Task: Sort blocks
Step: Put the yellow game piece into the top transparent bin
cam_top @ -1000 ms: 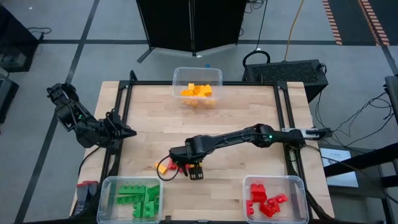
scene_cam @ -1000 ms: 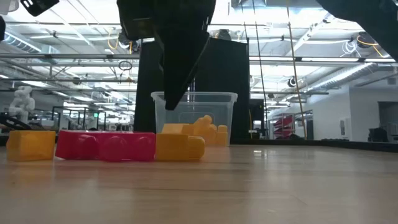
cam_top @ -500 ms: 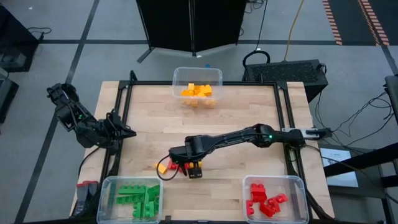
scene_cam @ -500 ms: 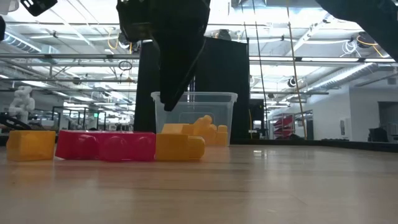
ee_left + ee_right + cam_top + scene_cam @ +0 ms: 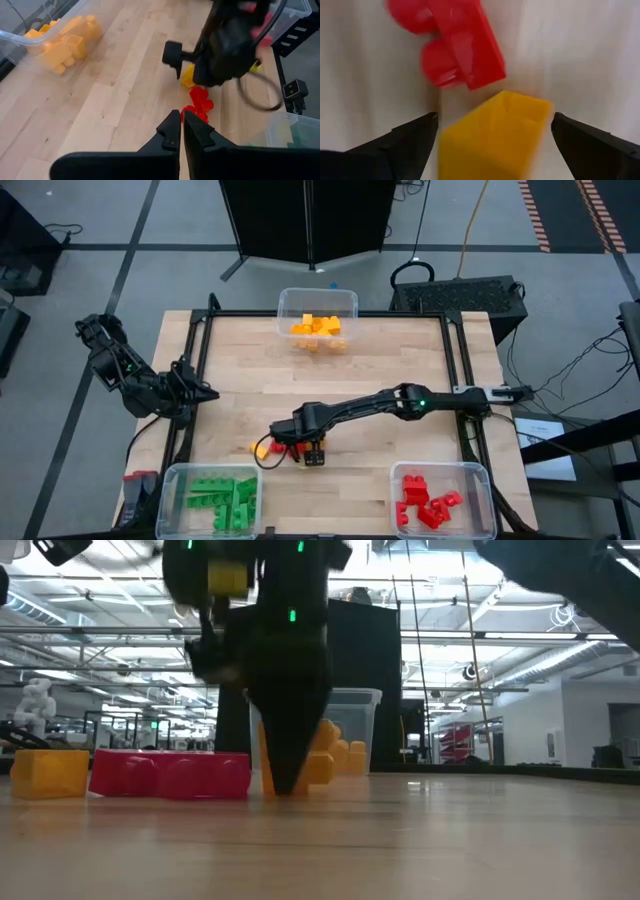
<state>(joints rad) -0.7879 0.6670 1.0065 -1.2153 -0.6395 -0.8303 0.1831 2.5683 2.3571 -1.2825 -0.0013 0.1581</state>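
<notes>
Right gripper (image 5: 492,132) straddles yellow block (image 5: 490,135), fingers wide.

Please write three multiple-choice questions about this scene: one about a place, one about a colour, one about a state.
1. Where is the bin of yellow-orange blocks?
A. far edge of the table, middle
B. near left corner
C. near right corner

2. What colour is the block between the right gripper fingers?
A. green
B. yellow
C. red

3. How is the left gripper?
A. open
B. shut on a block
C. shut, empty

Answers: 1 A, the high view shows it at the far edge. 2 B, a yellow block fills the gap in the right wrist view. 3 C, its fingers meet with nothing between.
</notes>
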